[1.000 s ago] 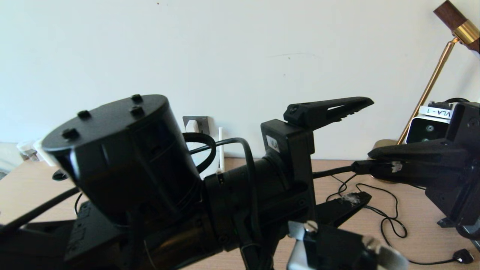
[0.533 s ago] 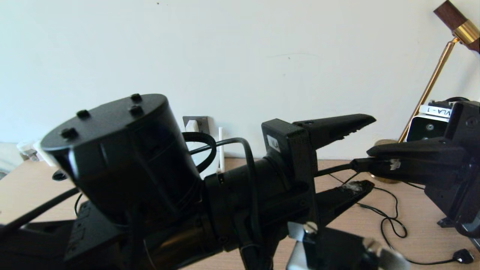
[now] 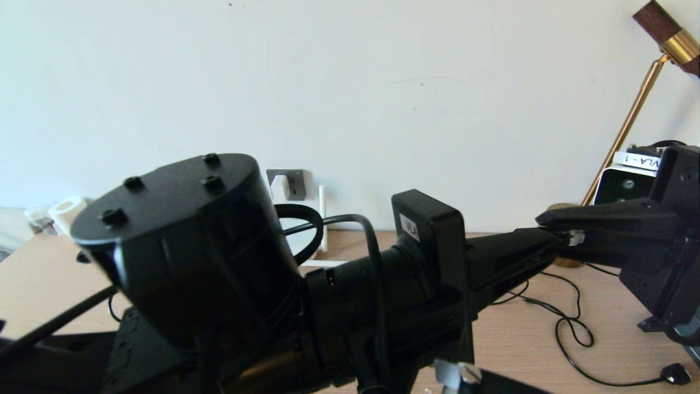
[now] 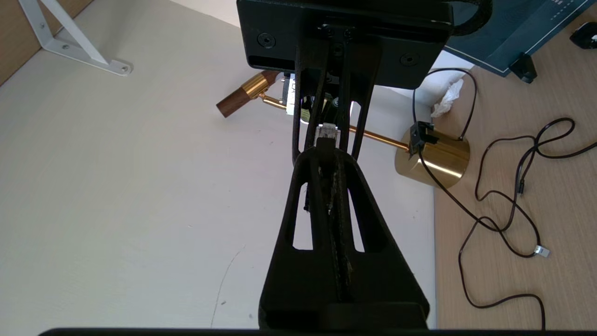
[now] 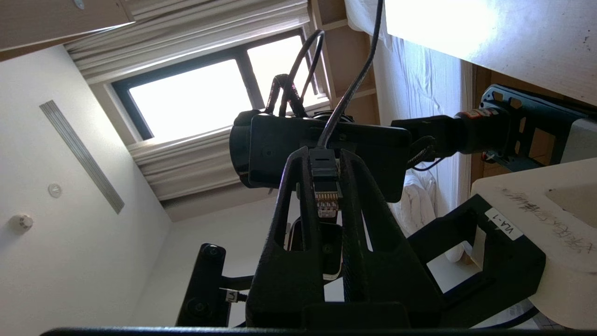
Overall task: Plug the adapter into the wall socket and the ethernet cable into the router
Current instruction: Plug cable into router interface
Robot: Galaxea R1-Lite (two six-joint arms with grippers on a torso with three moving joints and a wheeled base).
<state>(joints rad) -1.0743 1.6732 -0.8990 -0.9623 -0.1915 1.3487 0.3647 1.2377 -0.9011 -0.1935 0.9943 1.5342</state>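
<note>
My left gripper point(image 3: 541, 243) reaches to the right, shut on the black ethernet cable just behind its clear connector point(image 3: 574, 238). My right gripper point(image 3: 552, 227) faces it and is shut on that connector point(image 5: 324, 186); the two sets of fingertips meet. The cable point(image 5: 350, 88) runs back through the left fingers. In the left wrist view the connector point(image 4: 326, 133) pokes out past my left gripper point(image 4: 326, 156). At the wall, the white adapter point(image 3: 280, 186) sits in the grey wall socket point(image 3: 295, 183). Of the router only a white antenna point(image 3: 321, 216) and parts of the white body show behind my left arm.
A brass lamp point(image 4: 433, 158) stands at the back right by the wall. A thin black cable point(image 3: 569, 323) loops over the wooden table point(image 3: 601, 306) and ends in a small plug point(image 3: 674, 374). White rolls point(image 3: 65, 210) stand far left.
My left gripper's jaws, wide open a second ago around the cable, have shut on it. The left arm dropped slightly. The right gripper kept its hold and barely moved.
</note>
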